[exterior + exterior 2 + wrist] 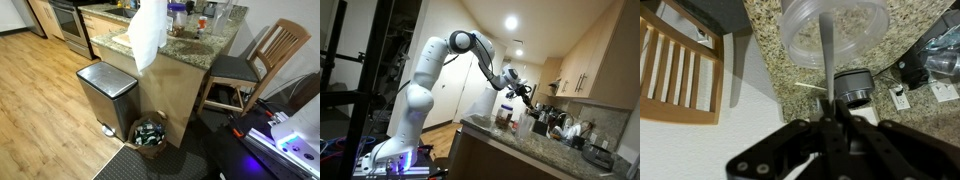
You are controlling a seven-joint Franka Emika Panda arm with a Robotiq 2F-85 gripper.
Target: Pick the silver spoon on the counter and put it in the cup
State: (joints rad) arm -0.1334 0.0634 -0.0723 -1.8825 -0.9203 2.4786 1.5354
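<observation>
White rounded arm, dark joint bands; black hand, angular linkages.

white arm reaching out high, wrist bent down, fingers pinched on silver spoon

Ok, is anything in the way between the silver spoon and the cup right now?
Nothing visible. In the wrist view the silver spoon, held in the fingers, runs straight to the clear cup, its far end overlapping the cup's mouth. A black round object sits just beside that line, not across it.
</observation>
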